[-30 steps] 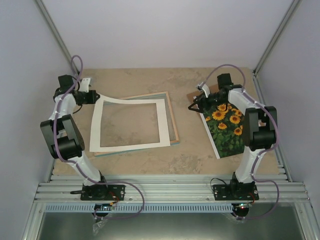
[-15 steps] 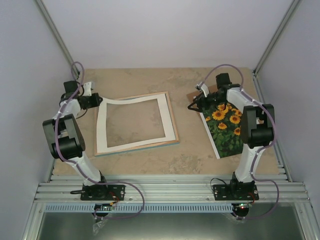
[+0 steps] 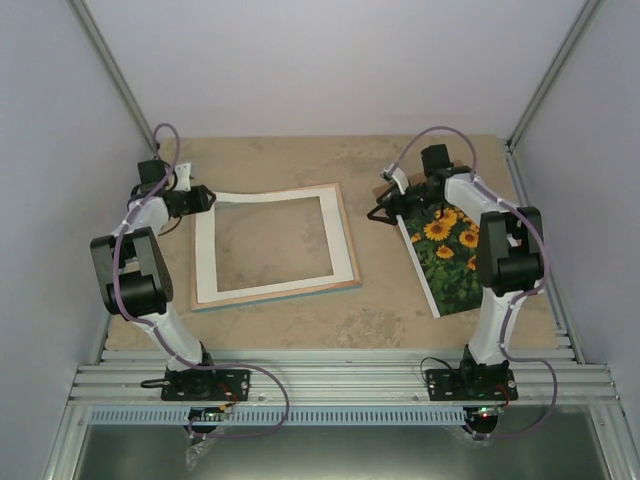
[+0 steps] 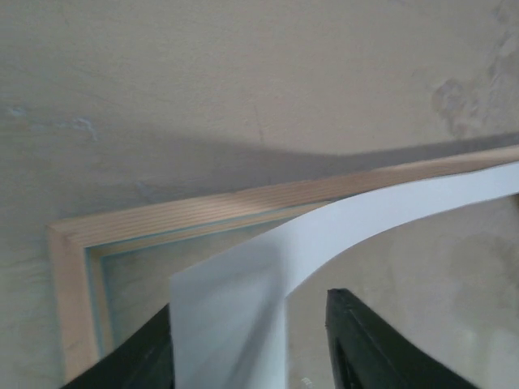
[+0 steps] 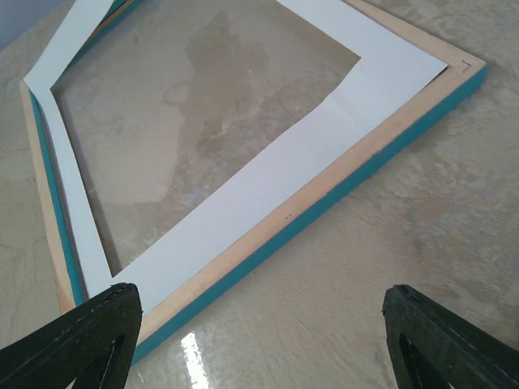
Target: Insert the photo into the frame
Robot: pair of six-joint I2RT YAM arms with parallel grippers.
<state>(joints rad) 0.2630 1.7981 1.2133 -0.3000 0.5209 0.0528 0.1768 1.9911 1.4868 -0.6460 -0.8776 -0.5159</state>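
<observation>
Right end effector [image 3: 384, 212], photo [image 3: 452, 262] lengthwise near-to-far

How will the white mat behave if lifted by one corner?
Probably floppy: the white mat arcs up off the frame in the left wrist view. Likely light, since it looks like thin card. A crease near one corner suggests it kinks easily.

Looks onto frame [image 5: 324, 190] lying flat toward 11 o'clock, pale wood back up, white mat [image 5: 243, 192] on it; dark fingertips [image 5: 81, 340] spread wide at 5 and 7 o'clock.
</observation>
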